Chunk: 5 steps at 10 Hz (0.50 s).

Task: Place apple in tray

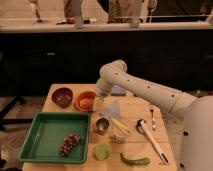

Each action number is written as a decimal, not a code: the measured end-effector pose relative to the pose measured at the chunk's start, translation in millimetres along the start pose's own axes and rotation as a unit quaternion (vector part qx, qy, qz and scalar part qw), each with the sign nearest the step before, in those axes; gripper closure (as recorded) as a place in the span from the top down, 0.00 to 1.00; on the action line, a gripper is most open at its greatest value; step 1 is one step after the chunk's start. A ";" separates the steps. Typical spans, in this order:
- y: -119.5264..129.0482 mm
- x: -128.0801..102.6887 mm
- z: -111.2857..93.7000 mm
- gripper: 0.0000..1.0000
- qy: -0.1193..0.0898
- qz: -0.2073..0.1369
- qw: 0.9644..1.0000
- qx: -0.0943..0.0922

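The pale green apple [102,151] lies near the table's front edge, just right of the green tray [47,132]. The tray sits at the front left and holds a bunch of dark grapes [69,144]. My gripper [98,102] hangs from the white arm's wrist [109,80] over the back middle of the table, by the right rim of the orange bowl [86,101]. It is well behind the apple and holds nothing that I can see.
A dark red bowl [62,96] stands at the back left. A metal cup [102,125], a yellow item [120,127], a green pepper [135,160], a spatula [151,140], a fork [152,118] and a blue sponge [119,91] lie to the right.
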 end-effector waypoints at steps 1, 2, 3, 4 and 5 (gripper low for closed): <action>0.3 -1.6 0.7 0.80 0.000 -0.001 1.000 -0.001; 0.2 -1.6 0.6 0.80 0.000 -0.001 1.000 0.000; 0.5 -1.3 0.8 0.80 -0.001 0.000 1.000 -0.001; 0.2 -1.7 5.0 0.80 -0.008 0.002 1.000 -0.003; -0.9 -3.2 11.6 0.80 -0.015 0.004 1.000 -0.005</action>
